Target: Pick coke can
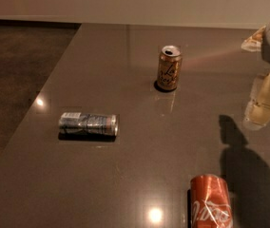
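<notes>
The coke can [211, 202] is red-orange with white script and lies on its side at the bottom edge of the grey table [139, 141], right of centre. My gripper [263, 106] hangs at the right edge of the view, above the table and up and to the right of the coke can, well apart from it. It holds nothing that I can see.
A gold-brown can [169, 68] stands upright at the table's middle back, its top opened. A slim silver-and-blue can [88, 124] lies on its side at the left. The table's left edge drops to a dark floor [16, 70]. A pale wall runs along the back.
</notes>
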`<state>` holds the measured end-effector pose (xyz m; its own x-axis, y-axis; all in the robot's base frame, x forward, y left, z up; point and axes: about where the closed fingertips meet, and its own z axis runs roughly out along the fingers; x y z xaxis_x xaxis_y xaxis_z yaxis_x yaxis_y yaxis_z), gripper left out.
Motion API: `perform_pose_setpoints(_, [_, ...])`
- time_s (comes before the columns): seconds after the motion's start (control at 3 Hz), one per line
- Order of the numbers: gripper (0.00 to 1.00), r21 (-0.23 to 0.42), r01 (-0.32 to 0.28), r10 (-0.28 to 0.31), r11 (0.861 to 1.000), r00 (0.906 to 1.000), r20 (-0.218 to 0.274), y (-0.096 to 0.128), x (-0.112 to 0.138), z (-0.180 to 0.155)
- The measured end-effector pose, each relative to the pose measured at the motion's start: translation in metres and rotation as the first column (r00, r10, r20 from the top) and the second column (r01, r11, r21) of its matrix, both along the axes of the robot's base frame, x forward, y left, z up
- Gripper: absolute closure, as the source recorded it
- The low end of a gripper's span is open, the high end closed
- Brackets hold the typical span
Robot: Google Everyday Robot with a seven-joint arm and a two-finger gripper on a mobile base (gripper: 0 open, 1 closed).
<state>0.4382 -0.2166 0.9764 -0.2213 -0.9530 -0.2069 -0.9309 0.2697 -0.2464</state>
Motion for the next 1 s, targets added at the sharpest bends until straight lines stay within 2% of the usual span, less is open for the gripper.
perform_pose_setpoints(0.33, [0.00,0.000,0.000,0.000,1.000,1.0000,0.000,0.000,0.000,0.000])
perform_pose_setpoints(0.67, [0.00,0.010,-0.050,0.050,0.999,0.9986,-0.015,0.005,-0.005,0.001])
perform_pose_setpoints(1.0, [0.00,-0.005,-0.162,0.162,0.987,0.9866,-0.020,0.014,-0.025,-0.002])
